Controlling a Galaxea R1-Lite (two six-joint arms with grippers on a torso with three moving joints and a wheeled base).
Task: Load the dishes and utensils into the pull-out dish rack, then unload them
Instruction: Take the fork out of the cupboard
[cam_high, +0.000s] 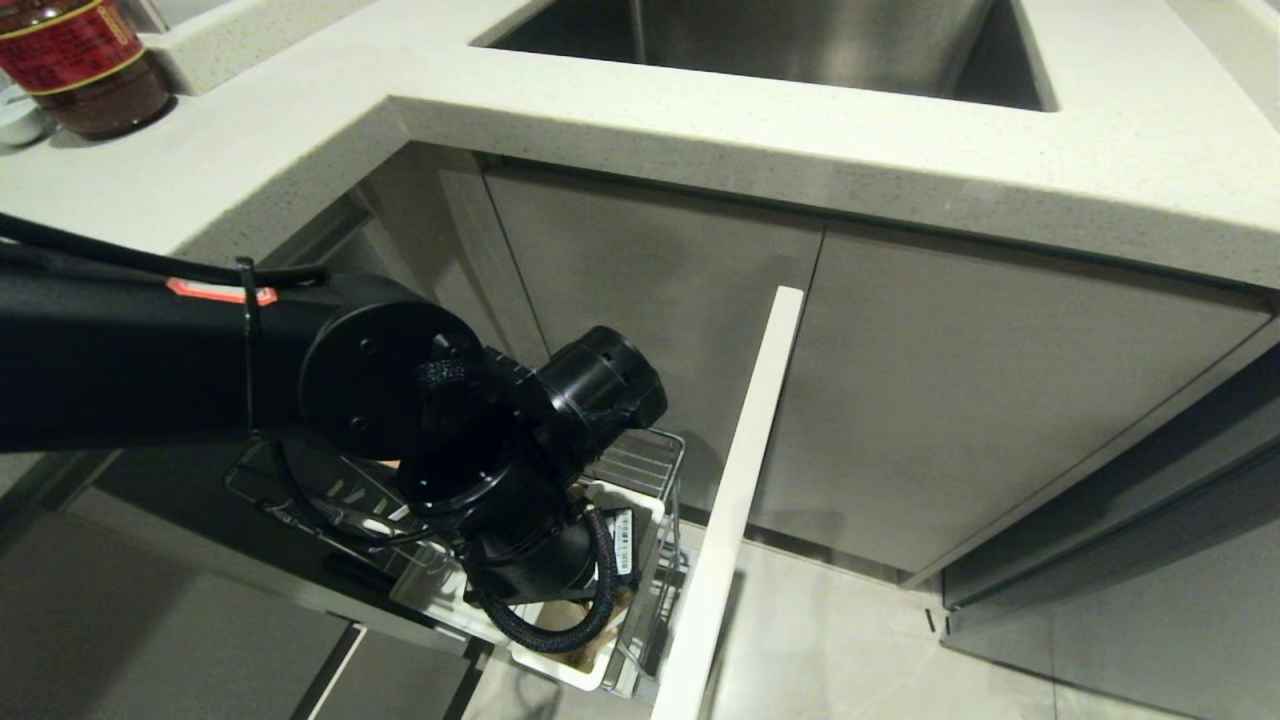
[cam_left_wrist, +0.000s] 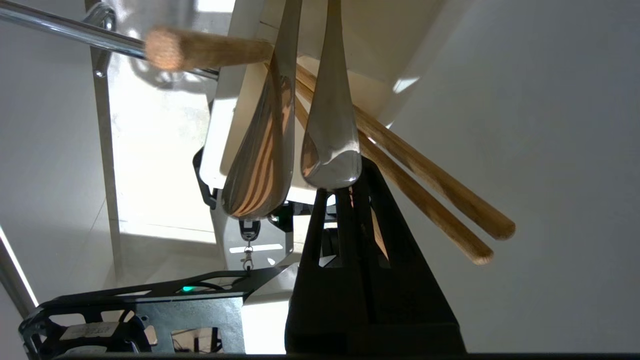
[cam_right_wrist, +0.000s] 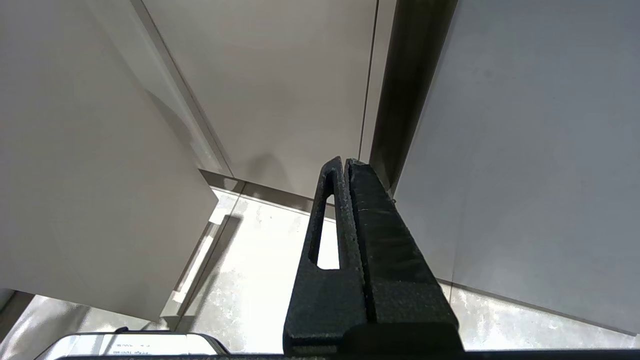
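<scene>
The utensils stand in the white utensil cup (cam_high: 600, 590) at the front corner of the pull-out dish rack (cam_high: 650, 470), just behind the rack's white front panel (cam_high: 735, 500). In the left wrist view two metal handles rise out of the cup: the one nearer the gripper, the fork (cam_left_wrist: 330, 125), ends at the tips of the left gripper (cam_left_wrist: 345, 187), and a second silver handle (cam_left_wrist: 260, 160) hangs just beside it. The chopsticks (cam_left_wrist: 425, 200) lean out of the same cup as a pair, crossing behind the fork handle and angling away from it. A third wooden stick (cam_left_wrist: 200, 49) lies across the cup's rim against a chrome rail (cam_left_wrist: 60, 27).

The left gripper has its jaws pressed together at the end of the fork handle; whether metal is actually pinched between them cannot be told. The left arm (cam_high: 300, 370) reaches down over the cup and hides most of it in the head view.

The rack is drawn out from the cabinet below the countertop (cam_high: 700, 120), with the sink (cam_high: 780, 40) above and behind the cup.

The right gripper (cam_right_wrist: 345, 162) hangs away from the cup, facing cabinet doors (cam_right_wrist: 280, 85), jaws together and empty.
</scene>
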